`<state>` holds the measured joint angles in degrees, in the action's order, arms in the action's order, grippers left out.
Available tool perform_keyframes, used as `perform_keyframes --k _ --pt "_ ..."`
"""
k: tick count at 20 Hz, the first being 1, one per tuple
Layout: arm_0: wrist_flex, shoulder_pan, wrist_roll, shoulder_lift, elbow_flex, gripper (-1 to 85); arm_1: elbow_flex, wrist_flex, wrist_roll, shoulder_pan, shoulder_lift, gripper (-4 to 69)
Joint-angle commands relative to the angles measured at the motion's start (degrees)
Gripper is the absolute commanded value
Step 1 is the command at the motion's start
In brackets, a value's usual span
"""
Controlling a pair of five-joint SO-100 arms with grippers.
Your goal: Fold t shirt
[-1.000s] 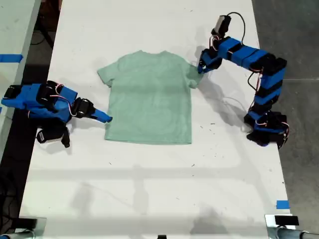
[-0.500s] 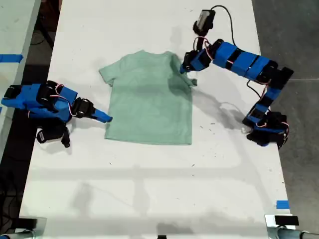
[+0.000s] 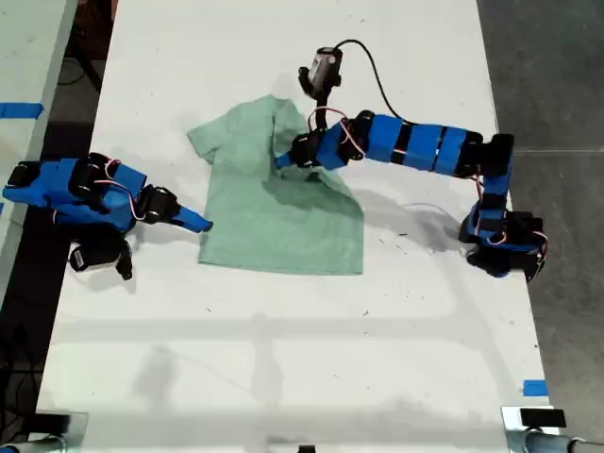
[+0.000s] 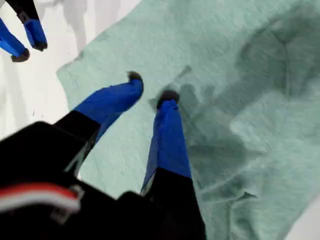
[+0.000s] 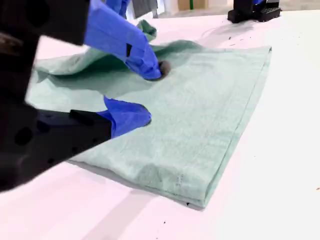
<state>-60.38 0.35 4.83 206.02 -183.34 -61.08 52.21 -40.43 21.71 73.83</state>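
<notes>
Two arms, exterior view: my first gripper (image 3: 283, 159) reaches in from the exterior view's right and hangs over the upper chest of the t shirt (image 3: 283, 226). My second gripper (image 3: 198, 225) lies low on the table (image 3: 283, 359) at the exterior view's left.
Shirt position, exterior view: mid-table, neck toward the top of the view and hem toward the bottom, so its long axis runs top to bottom. The shoulder and sleeve on the view's right are turned inward over the chest.
Nearer arm, exterior view: my first gripper is directly above the turned-in cloth. My second gripper is just beside the lower side edge on the view's left.

First wrist view, jaws: my first gripper (image 4: 151, 86) has its two tips clearly apart, just above or on the t shirt (image 4: 240, 40). No cloth shows pinched between them.
First wrist view, cloth: a raised, shadowed fold lies beside the jaws.
First wrist view, other arm: my second gripper (image 4: 30, 50) shows beyond the shirt's edge, off the cloth.

Second wrist view, jaws: my second gripper (image 5: 150, 92) is spread wide and holds nothing.
Second wrist view, direction: the t shirt (image 5: 210, 100) lies straight ahead of the jaws, its side edge just under them.
Judgement: the next fold looks parallel to the long axis, and either arm has a side edge within reach.
</notes>
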Motion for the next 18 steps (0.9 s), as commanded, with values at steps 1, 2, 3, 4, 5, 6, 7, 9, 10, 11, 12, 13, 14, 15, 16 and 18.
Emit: perform_keyframes --k 1,2,3,4,5,6,7,9,10,11,12,13,14,15,16,18 --pt "0.44 -0.62 -0.09 0.35 -0.53 11.1 5.10 1.58 0.53 0.79 3.52 20.8" --pt "0.44 -0.62 -0.09 0.35 -0.53 11.1 4.48 3.69 0.26 1.76 5.89 21.0" --pt "0.44 -0.62 -0.09 0.35 -0.53 11.1 3.52 5.89 0.09 2.81 8.70 21.0" --pt "0.44 -0.62 -0.09 0.35 -0.53 11.1 1.85 8.17 -0.26 3.96 12.04 19.4" --pt "0.44 -0.62 -0.09 0.35 -0.53 11.1 -0.35 10.90 -0.18 5.19 15.56 0.3" --pt "0.44 -0.62 -0.09 0.35 -0.53 11.1 -3.43 13.71 -0.09 5.89 19.34 0.4" --pt "0.44 -0.62 -0.09 0.35 -0.53 11.1 -7.73 16.08 0.35 6.15 23.73 0.4" --pt "0.44 -0.62 -0.09 0.35 -0.53 11.1 -22.94 14.85 2.02 5.36 36.21 0.4" --pt "0.44 -0.62 -0.09 0.35 -0.53 11.1 -32.08 13.10 2.90 4.48 43.33 0.4" --pt "0.44 -0.62 -0.09 0.35 -0.53 11.1 -41.48 11.51 3.78 3.78 50.80 0.4" --pt "0.44 -0.62 -0.09 0.35 -0.53 11.1 -50.80 10.02 4.92 2.99 58.71 0.5" --pt "0.44 -0.62 -0.09 0.35 -0.53 11.1 -59.85 8.53 6.15 2.02 66.71 0.5" --pt "0.44 -0.62 -0.09 0.35 -0.53 11.1 -68.55 7.73 7.73 0.79 75.06 0.5" --pt "0.44 -0.62 -0.09 0.35 -0.53 11.1 -77.61 5.98 8.70 -0.70 84.20 0.5" --pt "0.44 -0.62 -0.09 0.35 -0.53 11.1 -86.40 4.92 9.23 -1.76 93.96 0.5" --pt "0.44 -0.62 -0.09 0.35 -0.53 11.1 -100.81 7.38 11.51 -1.85 113.47 0.5"
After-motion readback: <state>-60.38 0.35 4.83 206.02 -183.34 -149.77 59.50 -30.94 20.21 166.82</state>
